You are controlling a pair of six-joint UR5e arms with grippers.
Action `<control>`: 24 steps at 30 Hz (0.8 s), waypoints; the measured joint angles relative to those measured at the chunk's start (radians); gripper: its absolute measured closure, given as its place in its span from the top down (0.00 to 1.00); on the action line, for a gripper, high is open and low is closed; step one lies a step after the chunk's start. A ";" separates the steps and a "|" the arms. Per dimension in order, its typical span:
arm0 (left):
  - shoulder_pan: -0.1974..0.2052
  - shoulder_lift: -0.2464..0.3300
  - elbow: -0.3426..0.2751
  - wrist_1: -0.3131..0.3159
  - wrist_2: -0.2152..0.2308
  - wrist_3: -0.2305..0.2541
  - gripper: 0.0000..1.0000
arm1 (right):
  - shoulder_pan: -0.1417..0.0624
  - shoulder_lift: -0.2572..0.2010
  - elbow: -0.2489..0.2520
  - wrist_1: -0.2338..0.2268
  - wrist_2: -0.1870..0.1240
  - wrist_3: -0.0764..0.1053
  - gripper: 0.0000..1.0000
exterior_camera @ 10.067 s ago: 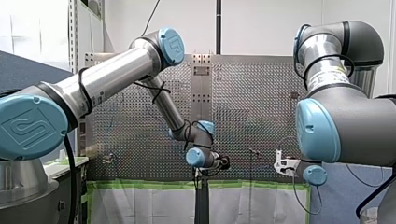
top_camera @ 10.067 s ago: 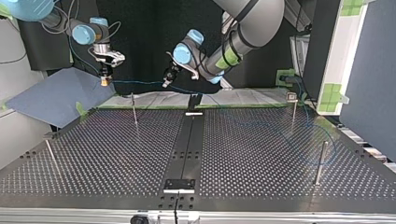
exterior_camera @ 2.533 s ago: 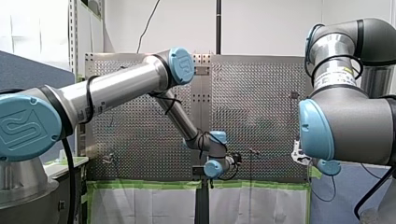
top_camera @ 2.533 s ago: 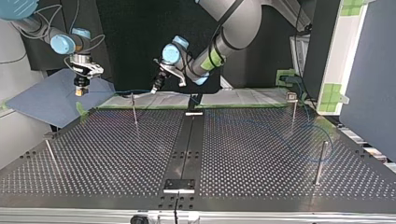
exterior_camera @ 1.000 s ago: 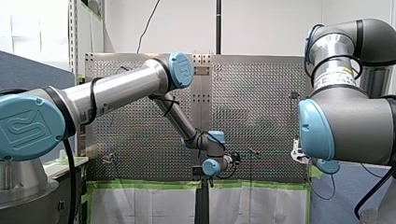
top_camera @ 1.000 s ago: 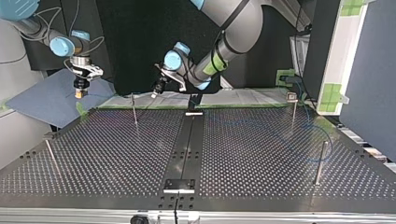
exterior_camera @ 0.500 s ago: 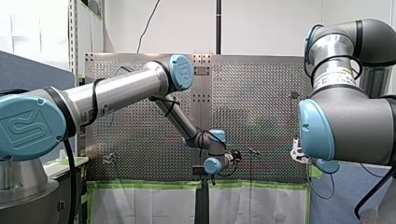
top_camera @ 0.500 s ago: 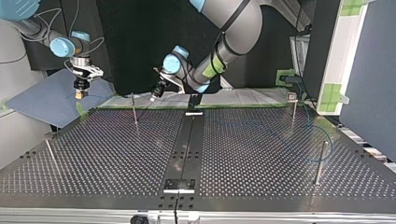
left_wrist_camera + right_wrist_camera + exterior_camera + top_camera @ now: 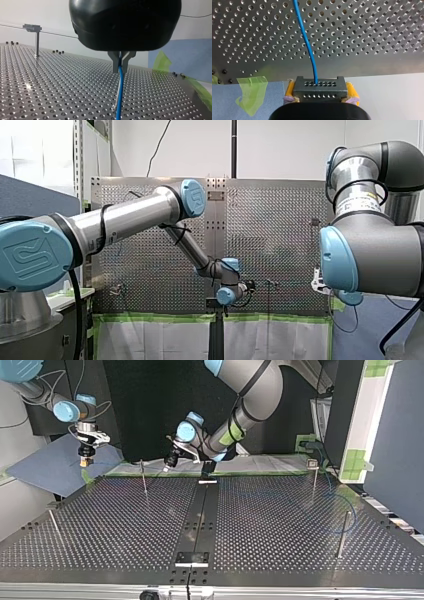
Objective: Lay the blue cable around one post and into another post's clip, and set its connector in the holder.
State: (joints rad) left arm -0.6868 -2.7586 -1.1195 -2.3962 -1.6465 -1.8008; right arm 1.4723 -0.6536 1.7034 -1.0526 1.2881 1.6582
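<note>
We hold the cable in both grippers, routing not yet done.
Our left gripper (image 9: 122, 70) pinches the blue cable (image 9: 119, 95); our right gripper (image 9: 320, 90) clamps its connector (image 9: 320, 86) between yellow pads, at the top view's upper left, near a post (image 9: 143, 476). We judge nothing laid or seated yet.

light: bright, even | glare: glints on perforated surface (image 9: 27, 86) | top view: dark backdrop behind arms | shadows: soft, faint

Front view: from behind the arms (image 9: 125, 217), far. Top view: from across the same bench (image 9: 125, 525), facing them. Wrist views: close.
</note>
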 joint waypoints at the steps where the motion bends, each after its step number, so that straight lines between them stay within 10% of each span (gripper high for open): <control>1: 0.001 0.000 0.000 0.000 0.001 0.000 0.01 | 0.000 0.000 -0.001 0.001 0.000 -0.001 0.00; 13: 0.004 0.000 -0.001 -0.002 0.008 0.000 0.04 | 0.003 0.002 -0.005 0.006 0.002 -0.010 0.00; 20: 0.005 0.000 -0.001 -0.026 -0.012 0.015 0.72 | 0.004 0.002 -0.005 0.009 0.001 -0.010 0.00; 24: 0.004 0.000 -0.001 -0.056 -0.041 0.028 0.88 | 0.004 0.002 -0.005 0.011 0.000 -0.010 0.00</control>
State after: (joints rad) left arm -0.6831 -2.7582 -1.1207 -2.4519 -1.6878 -1.7733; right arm 1.4764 -0.6515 1.6981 -1.0417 1.2876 1.6478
